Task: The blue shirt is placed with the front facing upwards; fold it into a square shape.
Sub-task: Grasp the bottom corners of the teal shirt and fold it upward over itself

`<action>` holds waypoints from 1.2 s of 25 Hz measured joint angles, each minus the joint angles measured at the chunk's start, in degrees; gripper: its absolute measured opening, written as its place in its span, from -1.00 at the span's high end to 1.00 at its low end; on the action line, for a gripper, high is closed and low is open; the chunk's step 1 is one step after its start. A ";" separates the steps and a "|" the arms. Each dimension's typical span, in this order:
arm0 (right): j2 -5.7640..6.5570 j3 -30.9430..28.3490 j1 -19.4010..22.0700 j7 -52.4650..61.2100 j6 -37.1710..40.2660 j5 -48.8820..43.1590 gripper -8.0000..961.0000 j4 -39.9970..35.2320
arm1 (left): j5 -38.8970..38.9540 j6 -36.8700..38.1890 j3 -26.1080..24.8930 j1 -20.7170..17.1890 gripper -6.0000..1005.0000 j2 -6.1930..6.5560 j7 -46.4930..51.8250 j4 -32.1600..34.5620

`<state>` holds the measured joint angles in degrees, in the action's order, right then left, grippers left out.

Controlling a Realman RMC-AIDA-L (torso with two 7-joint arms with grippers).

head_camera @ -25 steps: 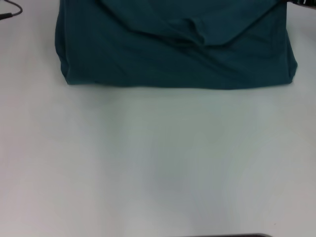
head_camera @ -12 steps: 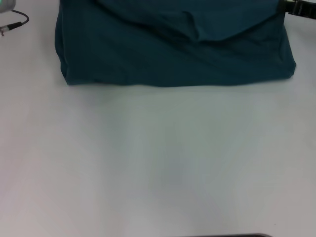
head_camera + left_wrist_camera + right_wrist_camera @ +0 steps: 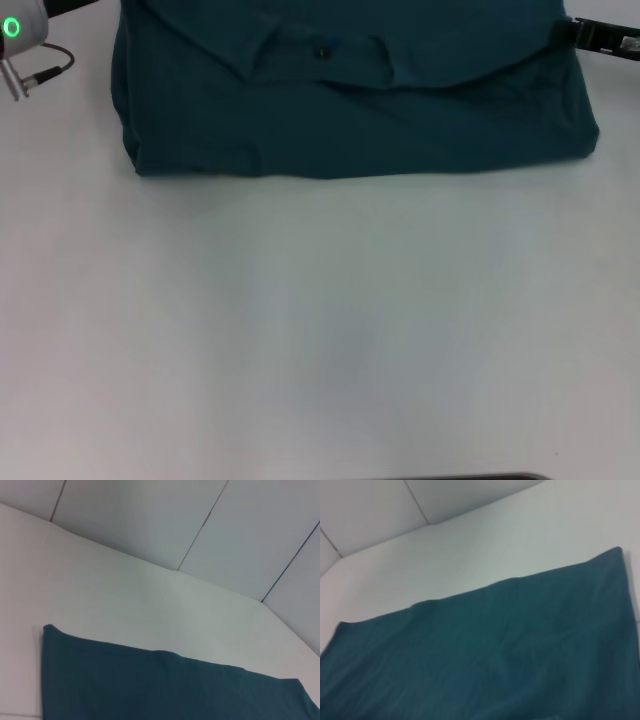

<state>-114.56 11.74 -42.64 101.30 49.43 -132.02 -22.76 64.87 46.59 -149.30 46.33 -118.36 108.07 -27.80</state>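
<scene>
The blue shirt lies folded into a wide block across the top of the head view, on the white table, a folded-over layer edge running across its upper part. The left gripper shows at the upper left corner, the right gripper at the upper right beside the shirt's corner; the right claw is nearly closed, but whether the left claw is spread or pressed together cannot be told.

Plain dark teal-blue shirt, white table
</scene>
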 joint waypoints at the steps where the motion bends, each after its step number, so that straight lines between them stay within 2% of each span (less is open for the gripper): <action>1: -0.26 0.22 -0.03 -0.05 -0.80 0.02 0.82 0.00 | 0.39 -0.37 0.07 -0.18 0.89 -0.42 -0.33 -0.06; 3: -0.77 0.81 -0.06 -0.15 -2.42 0.06 0.81 0.00 | 0.70 -1.30 0.27 -0.36 0.88 -1.16 -0.68 -0.10; 13: -2.60 4.33 -0.95 -1.33 -8.20 0.19 0.79 0.04 | 0.35 -3.79 1.30 -0.95 0.66 -2.51 -2.17 0.16; 16: -2.82 4.53 -0.74 -1.67 -9.93 0.72 0.55 -0.17 | 0.33 -4.91 1.88 -1.31 0.56 -2.56 -2.26 0.15; 21: -2.88 4.53 1.02 -6.97 -9.39 6.59 0.13 -0.59 | 0.67 -6.02 2.28 -2.99 0.40 -2.58 -2.08 -0.60; 24: -2.80 4.53 2.37 -9.57 -7.86 10.04 -0.15 -0.74 | 1.64 -5.13 2.25 -4.65 0.13 -2.84 -1.86 -2.61; 27: -2.48 4.51 3.61 -10.53 -4.79 11.09 -0.22 -1.32 | 2.42 -1.24 2.31 -6.85 -0.13 -3.36 -1.84 -5.77; 30: -2.40 4.36 5.65 -10.24 0.95 11.28 -0.29 -3.99 | 2.52 6.64 2.49 -9.29 -0.33 -3.37 -1.83 -9.03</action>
<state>-116.96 16.10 -36.98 91.05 50.39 -120.74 -26.75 67.39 53.23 -146.81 37.04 -121.74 106.24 -36.83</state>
